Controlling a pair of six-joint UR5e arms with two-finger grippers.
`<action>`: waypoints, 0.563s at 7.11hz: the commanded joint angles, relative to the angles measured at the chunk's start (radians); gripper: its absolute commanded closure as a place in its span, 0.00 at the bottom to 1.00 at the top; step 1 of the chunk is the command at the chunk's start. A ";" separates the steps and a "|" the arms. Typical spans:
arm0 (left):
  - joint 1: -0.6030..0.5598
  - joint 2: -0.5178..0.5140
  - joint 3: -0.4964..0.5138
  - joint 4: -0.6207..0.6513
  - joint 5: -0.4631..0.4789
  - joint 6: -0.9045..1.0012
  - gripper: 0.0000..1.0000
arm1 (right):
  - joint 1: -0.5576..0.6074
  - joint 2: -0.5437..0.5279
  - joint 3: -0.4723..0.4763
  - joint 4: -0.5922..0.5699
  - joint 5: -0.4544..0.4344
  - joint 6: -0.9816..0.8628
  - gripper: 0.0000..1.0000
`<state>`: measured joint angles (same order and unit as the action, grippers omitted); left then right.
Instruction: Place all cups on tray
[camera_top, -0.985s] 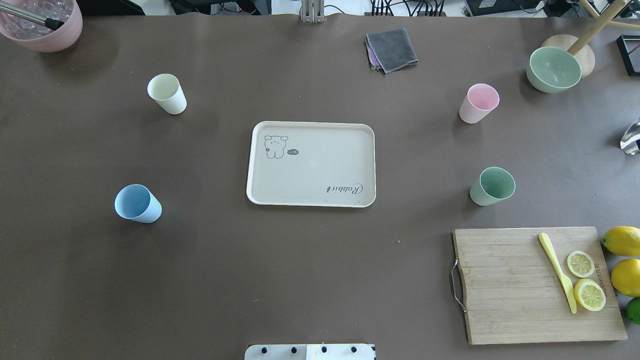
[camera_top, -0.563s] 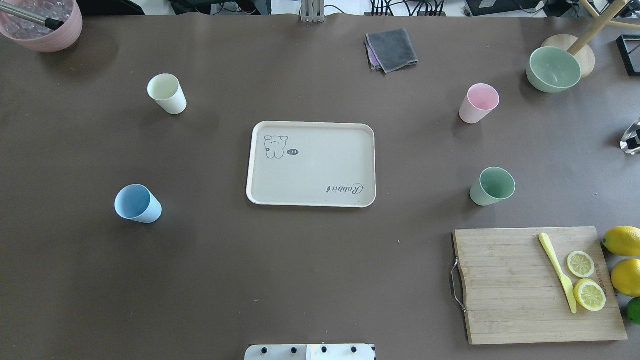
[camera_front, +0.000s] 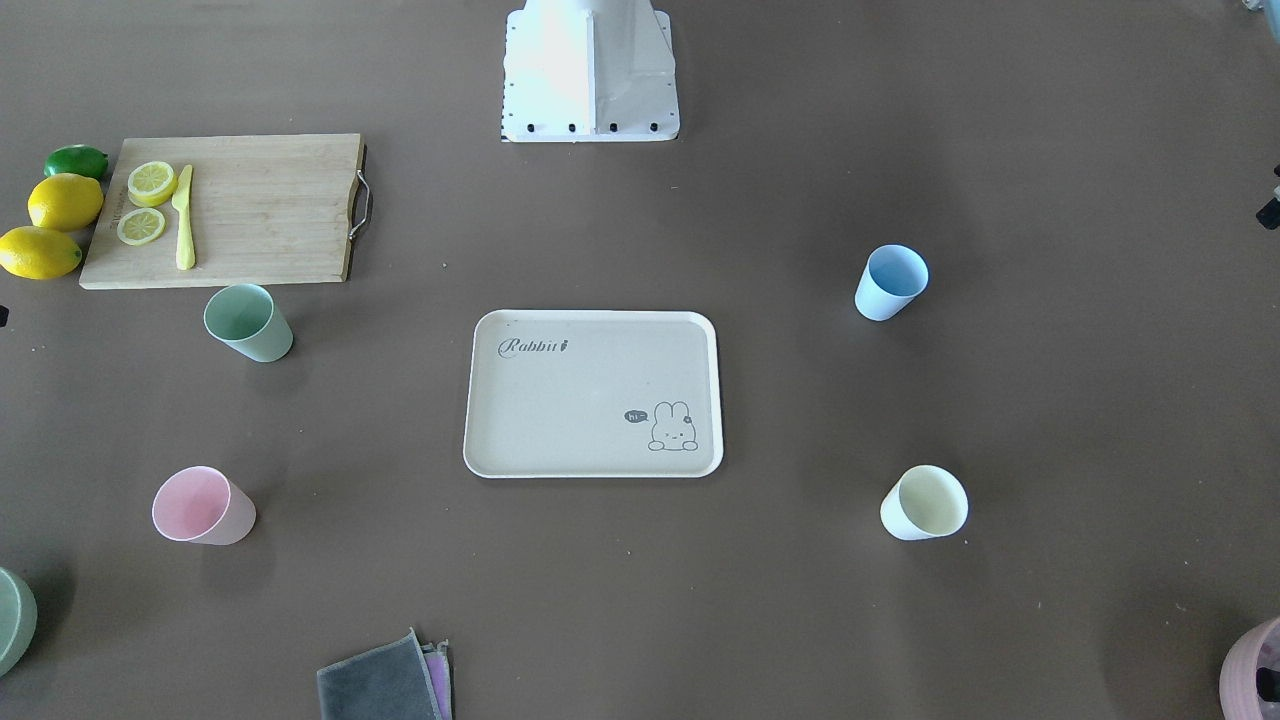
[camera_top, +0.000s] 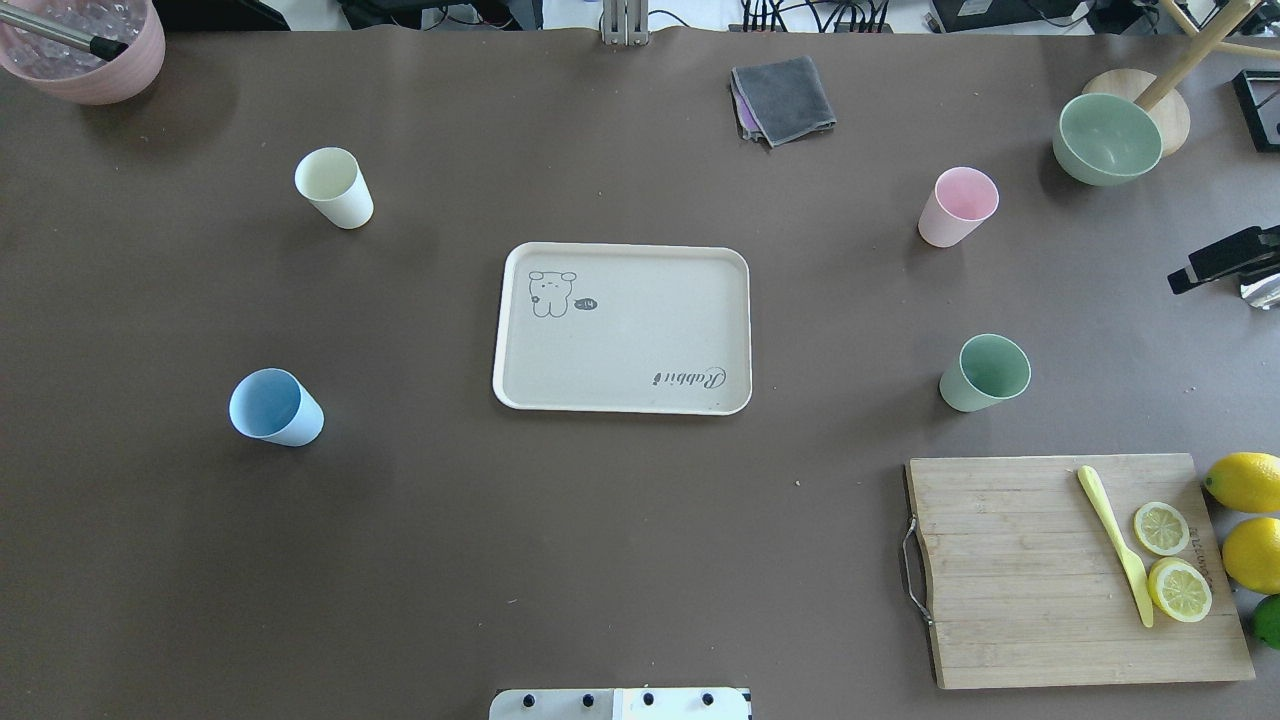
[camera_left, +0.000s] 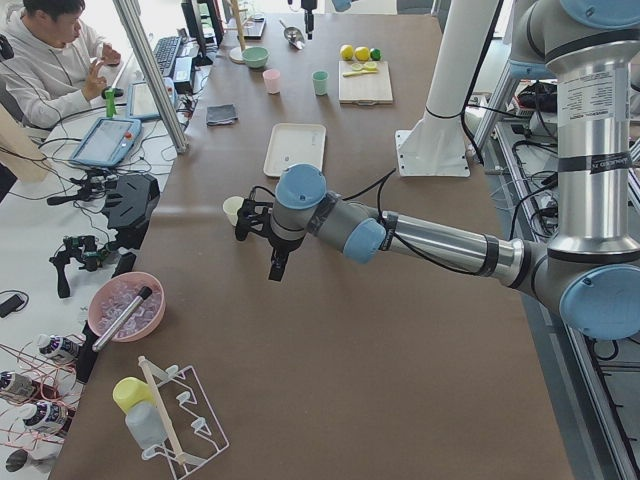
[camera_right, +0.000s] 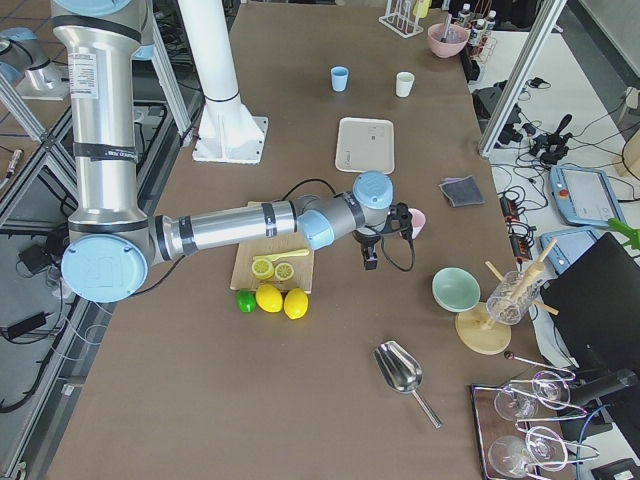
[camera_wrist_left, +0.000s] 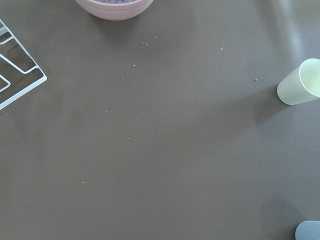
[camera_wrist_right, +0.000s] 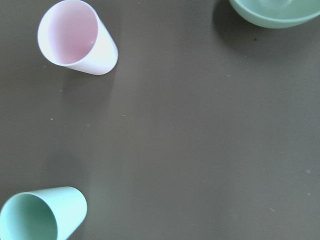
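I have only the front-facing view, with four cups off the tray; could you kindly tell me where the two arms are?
Observer: The right claw shows at the overhead view's right edge, out beyond the pink cup and the green cup, touching neither.
Operator: Thank you; and the left one?
Observer: In the left side view, the left claw hangs pointing down near the cream cup; I cannot tell whether it is open.
Operator: What does its wrist camera see?
Observer: The cream cup at the right edge, and a sliver of the blue cup in the bottom right corner.
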<state>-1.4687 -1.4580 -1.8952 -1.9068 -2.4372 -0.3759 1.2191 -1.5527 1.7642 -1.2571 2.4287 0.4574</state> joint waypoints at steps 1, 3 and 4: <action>0.022 0.002 0.018 -0.017 0.000 -0.008 0.02 | -0.138 0.101 0.017 -0.001 -0.014 0.274 0.00; 0.025 -0.010 0.042 -0.038 0.015 -0.012 0.02 | -0.249 0.138 0.021 0.001 -0.113 0.380 0.02; 0.025 -0.016 0.050 -0.040 0.026 -0.008 0.02 | -0.257 0.134 0.017 -0.001 -0.114 0.379 0.08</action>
<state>-1.4448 -1.4661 -1.8566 -1.9394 -2.4231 -0.3845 0.9928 -1.4228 1.7832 -1.2568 2.3353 0.8179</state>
